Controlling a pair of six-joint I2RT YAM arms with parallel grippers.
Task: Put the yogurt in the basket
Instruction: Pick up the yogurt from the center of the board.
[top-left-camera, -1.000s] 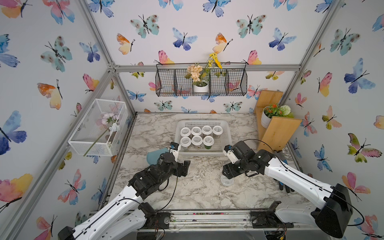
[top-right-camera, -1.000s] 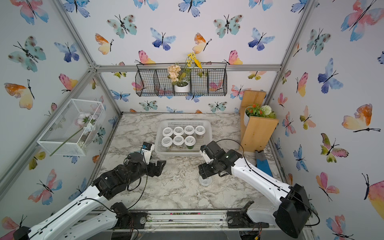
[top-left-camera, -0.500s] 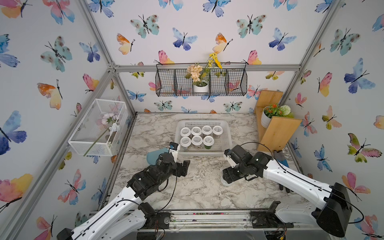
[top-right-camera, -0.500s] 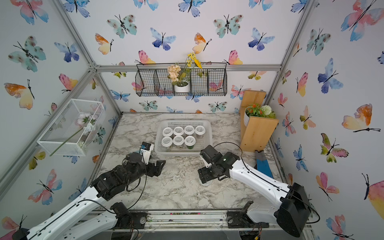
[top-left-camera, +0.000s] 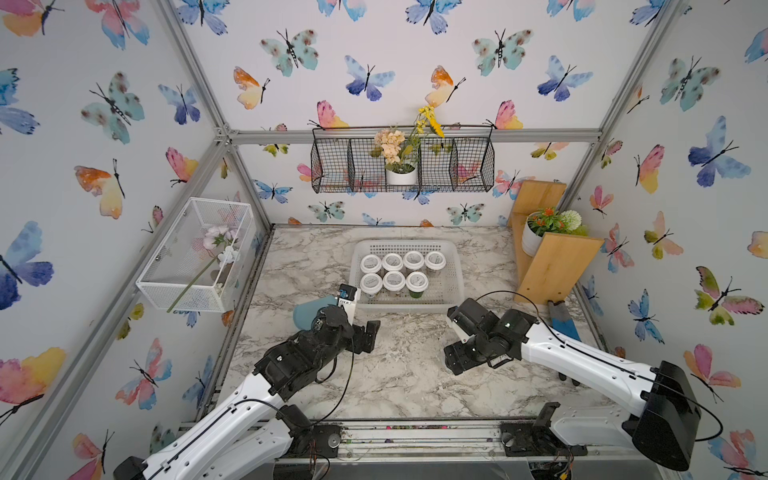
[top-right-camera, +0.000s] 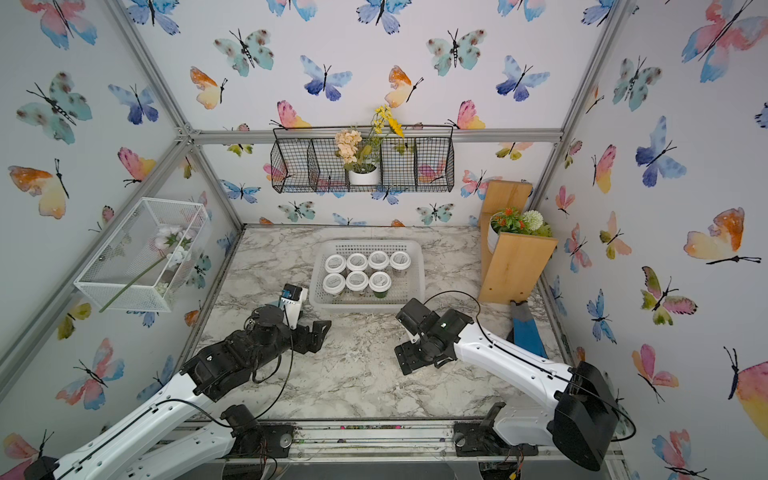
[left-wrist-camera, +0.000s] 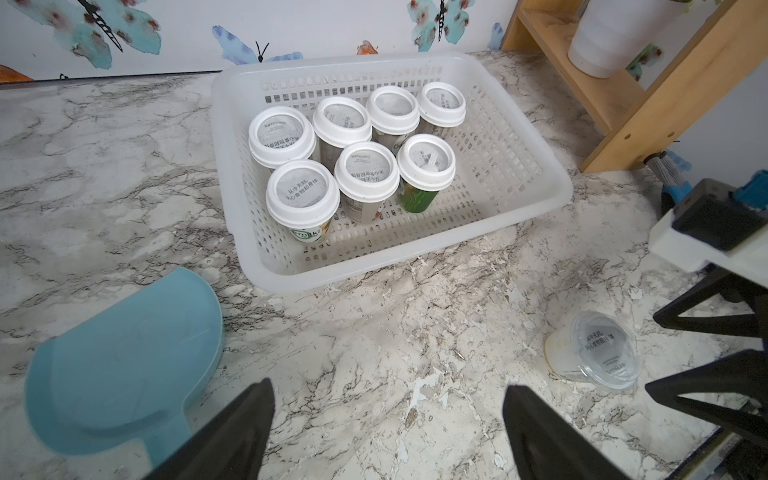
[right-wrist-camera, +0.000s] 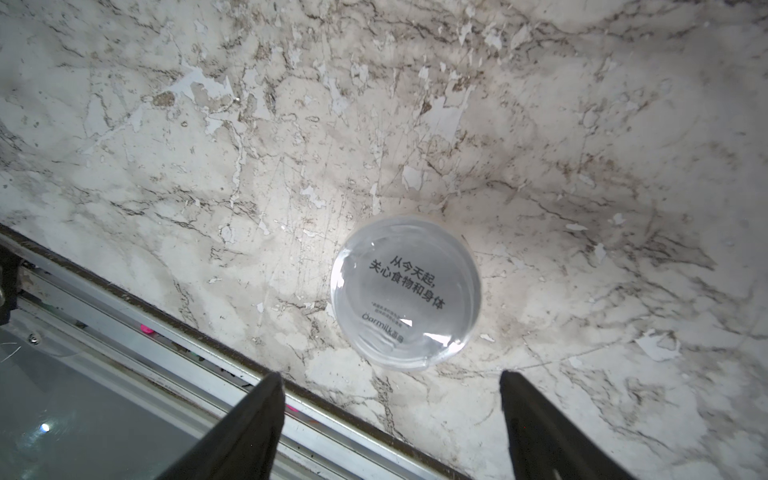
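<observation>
Right wrist: right pincer spread w/ nothing held; lone yogurt cup outside basket; left pincer spread too.

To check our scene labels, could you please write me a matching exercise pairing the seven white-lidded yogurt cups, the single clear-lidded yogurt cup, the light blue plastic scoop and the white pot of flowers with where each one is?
Things:
1. seven white-lidded yogurt cups
2. clear-lidded yogurt cup
3. light blue plastic scoop
4. white pot of flowers

Places:
A. on the marble tabletop beside the open left gripper
B. middle compartment of the black wire wall basket
C. on the tabletop under the open right gripper
D. inside the white perforated plastic basket

Pairs: 1-D, 2-C, 3-A, 4-B.
</observation>
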